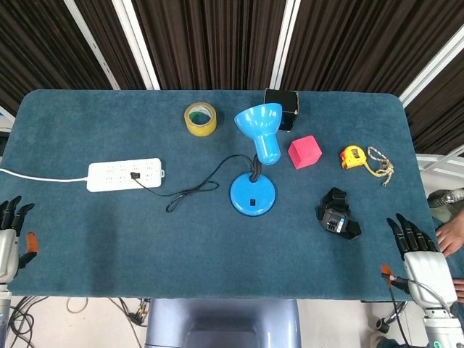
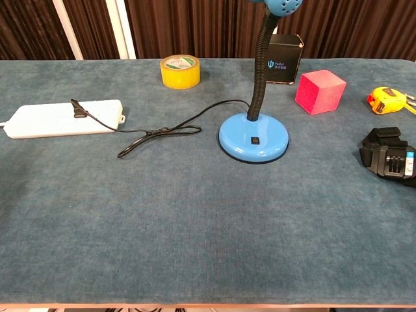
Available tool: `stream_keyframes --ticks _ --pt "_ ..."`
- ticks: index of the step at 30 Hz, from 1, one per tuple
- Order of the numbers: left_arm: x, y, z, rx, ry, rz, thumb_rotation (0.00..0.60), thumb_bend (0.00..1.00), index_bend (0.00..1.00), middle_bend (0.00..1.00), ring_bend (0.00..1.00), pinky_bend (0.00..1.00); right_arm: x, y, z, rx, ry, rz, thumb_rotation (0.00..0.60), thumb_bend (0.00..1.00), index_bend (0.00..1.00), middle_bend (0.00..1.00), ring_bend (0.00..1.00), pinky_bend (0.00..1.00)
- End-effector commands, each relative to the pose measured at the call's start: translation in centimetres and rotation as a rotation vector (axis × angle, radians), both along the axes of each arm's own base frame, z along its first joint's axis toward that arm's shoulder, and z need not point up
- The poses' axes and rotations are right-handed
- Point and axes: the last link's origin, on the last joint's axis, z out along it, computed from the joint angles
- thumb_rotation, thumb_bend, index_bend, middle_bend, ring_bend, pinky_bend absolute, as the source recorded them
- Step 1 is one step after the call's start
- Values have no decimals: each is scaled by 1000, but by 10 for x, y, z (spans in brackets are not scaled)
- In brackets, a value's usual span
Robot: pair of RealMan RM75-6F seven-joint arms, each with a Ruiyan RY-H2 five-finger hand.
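A blue desk lamp stands mid-table, its black cord plugged into a white power strip to the left. My left hand hangs off the table's left front corner, fingers apart, holding nothing. My right hand is at the right front corner, fingers spread and empty, nearest to a black strapped device. Neither hand shows in the chest view.
A yellow tape roll, a black box, a pink cube and a yellow tape measure lie along the far side. The blue table cloth covers the table.
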Motion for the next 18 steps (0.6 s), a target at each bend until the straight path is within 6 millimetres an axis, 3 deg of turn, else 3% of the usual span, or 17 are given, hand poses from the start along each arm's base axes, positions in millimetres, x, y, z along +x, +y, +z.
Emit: stream_keyframes --ticks 1,3,6,12,18 --pt "0 0 0 0 -5 5 600 630 172 29 0 3 19 -20 -5 82 -6 38 600 371 0 143 224 377" --pt "0 0 -1 -2 -4 6 600 630 172 29 0 3 31 -34 -11 163 -8 58 600 558 0 187 271 429" --pt "0 0 -1 -3 -2 4 600 630 172 29 0 3 47 -54 -20 266 -10 51 600 709 0 260 356 491" --pt "0 1 -3 -9 -3 13 600 630 172 29 0 3 80 -98 -48 352 -19 31 600 720 0 448 558 594" --pt "-1 1 -1 -6 -11 22 600 631 172 29 0 3 101 -121 -88 421 -32 3 600 720 0 508 624 675"
